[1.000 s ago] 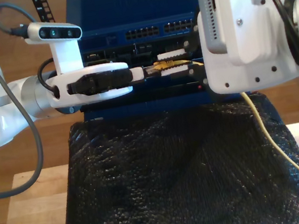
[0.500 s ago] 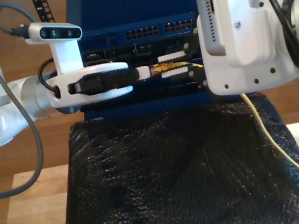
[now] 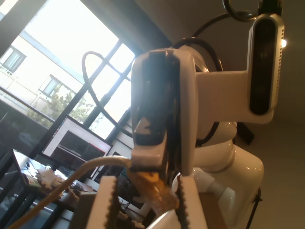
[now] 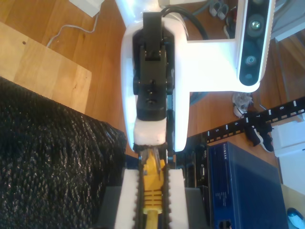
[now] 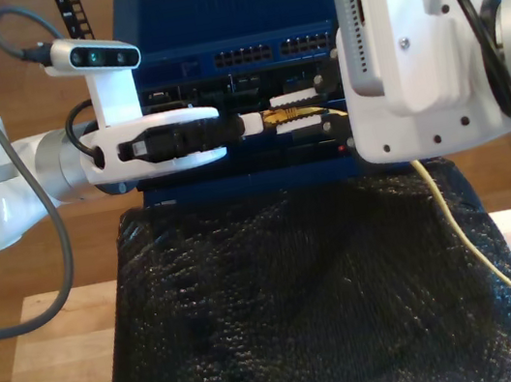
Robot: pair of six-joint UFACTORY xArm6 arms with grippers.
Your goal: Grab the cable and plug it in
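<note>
- My first pincer [image 5: 246,124] reaches in sideways in front of the blue network switch [image 5: 227,19], entering from the exterior view's left, and is pinched narrow on the tip of the cable's plug [image 5: 274,115].
- My second pincer [image 5: 299,108] faces it in front of the switch, coming from the exterior view's right, and is clamped on the yellow boot [image 4: 152,188] just behind the plug.
- The two pincers meet nose to nose, with the plug bridging them, level with the switch's lower front rows.
- The cable [image 5: 458,226] drops from under the second arm and runs away from the switch, over the black padded mat [image 5: 303,301] towards the exterior view's lower right.
- The mat covers the desk [image 5: 60,371] in front of the switch.
- The plug sits close to the switch's front; whether it touches a port I cannot tell.
</note>
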